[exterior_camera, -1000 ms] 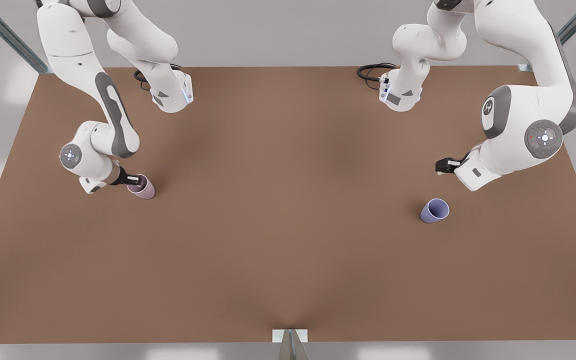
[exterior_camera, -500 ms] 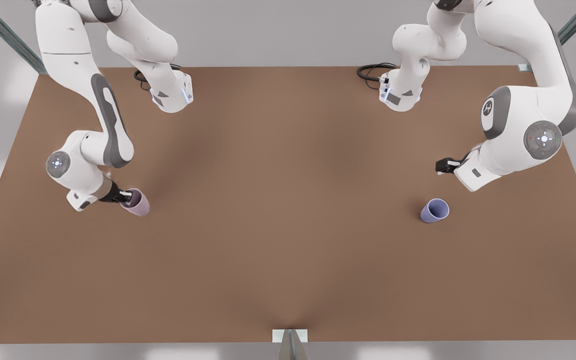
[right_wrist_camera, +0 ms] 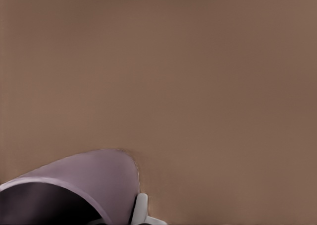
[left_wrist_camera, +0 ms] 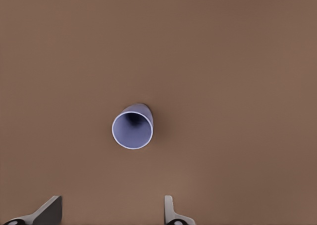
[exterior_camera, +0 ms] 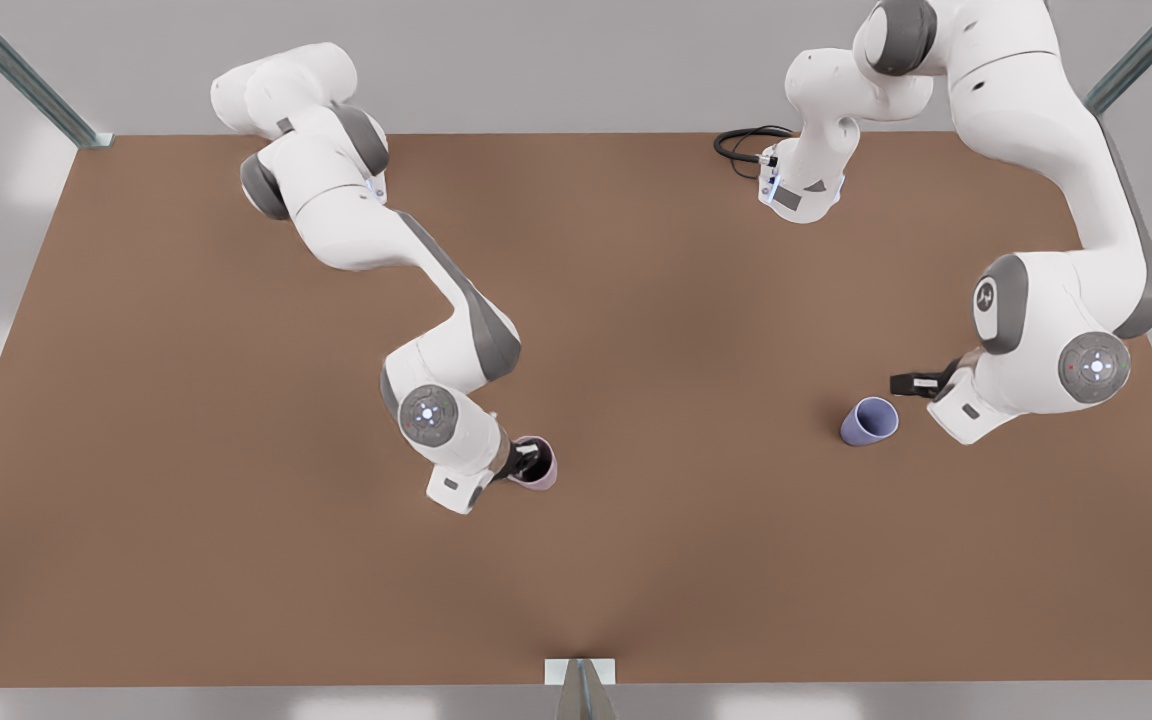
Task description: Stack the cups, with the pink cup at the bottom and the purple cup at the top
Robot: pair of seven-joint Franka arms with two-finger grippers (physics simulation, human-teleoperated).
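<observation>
Low in the front view's centre, the right gripper [exterior_camera: 526, 466] clamps the pink cup [exterior_camera: 539, 466] by its rim. At right, the left gripper [exterior_camera: 911, 383] hangs spread wide, empty, just beside the purple cup [exterior_camera: 870, 420] on the counter [exterior_camera: 636, 560]. A rim pinch could slip, tipping the pink cup when set down.

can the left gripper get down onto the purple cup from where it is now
Probably yes. The left gripper hangs open just beside the purple cup, which stands alone on bare table, nothing between them.
</observation>
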